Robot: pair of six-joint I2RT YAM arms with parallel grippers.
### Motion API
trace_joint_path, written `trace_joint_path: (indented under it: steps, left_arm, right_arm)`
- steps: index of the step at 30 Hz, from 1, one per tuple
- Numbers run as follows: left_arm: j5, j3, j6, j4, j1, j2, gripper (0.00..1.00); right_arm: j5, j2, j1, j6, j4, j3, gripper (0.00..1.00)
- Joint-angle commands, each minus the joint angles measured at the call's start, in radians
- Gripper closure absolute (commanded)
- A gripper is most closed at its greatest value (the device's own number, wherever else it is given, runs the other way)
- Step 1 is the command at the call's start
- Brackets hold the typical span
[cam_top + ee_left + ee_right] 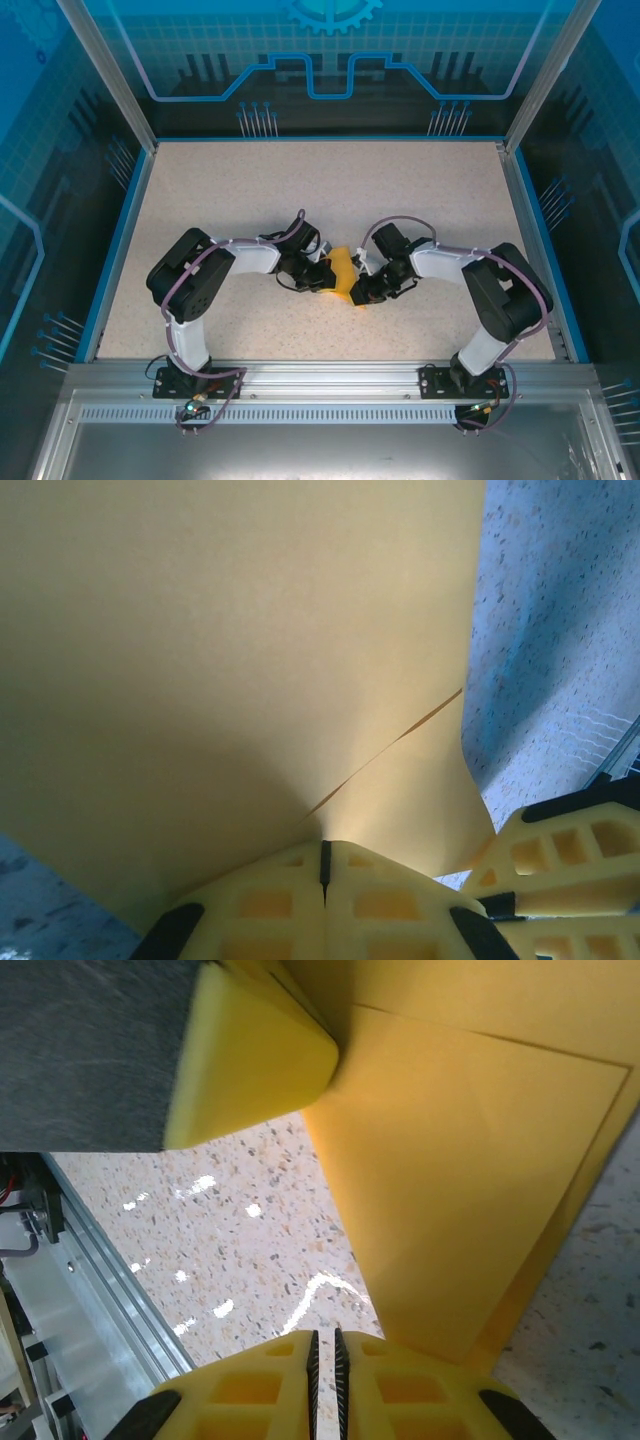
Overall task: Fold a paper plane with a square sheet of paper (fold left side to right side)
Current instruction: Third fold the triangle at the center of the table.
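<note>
Left claw (323, 865): jaws together, pinched on the folded sheet of paper (230, 660), which fans out from its tips. Right claw (324, 1355): jaws nearly touching, sheet's corner just beside its tips; can't tell if it's nipped. Left arm (215, 265) and right arm (470, 270) bent, elbows outward, claws facing across the sheet.

Beyond the fingers of the right gripper (324, 1345), bare table (230, 1240) lies open leftward; rightward the square sheet of paper (460, 1190) blocks passage, with the left gripper (324, 855) crowding farther ahead.
</note>
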Motion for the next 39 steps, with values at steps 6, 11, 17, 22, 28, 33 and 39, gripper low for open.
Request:
trace_joint_path:
  steps: [6,11,17,22,28,33,39]
  left_arm:
    - [-0.082,-0.008,0.025,-0.070,-0.006,0.051,0.98]
    - [-0.084,-0.009,0.025,-0.071,-0.006,0.053,0.99]
    - [-0.087,-0.011,0.025,-0.069,-0.006,0.053,0.98]
    - [-0.088,-0.007,0.024,-0.072,-0.006,0.053,0.99]
    - [-0.088,-0.004,0.022,-0.072,-0.006,0.045,0.99]
    - [-0.087,-0.004,0.024,-0.074,-0.006,0.042,0.98]
    - [-0.087,-0.004,0.025,-0.073,-0.006,0.040,0.99]
  right_arm:
    - [0.022,0.025,-0.007,0.015,-0.020,-0.033,0.85]
    - [0.034,0.027,-0.010,0.015,-0.024,-0.044,0.85]
    - [0.047,0.018,-0.020,0.030,-0.017,-0.076,0.85]
    - [0.045,-0.054,-0.030,0.035,-0.007,-0.103,0.86]
    - [0.084,-0.176,-0.010,0.036,-0.068,-0.062,0.87]
    - [0.132,-0.129,0.019,0.084,-0.047,-0.038,0.87]
    - [0.183,-0.064,0.019,0.123,-0.034,-0.032,0.94]
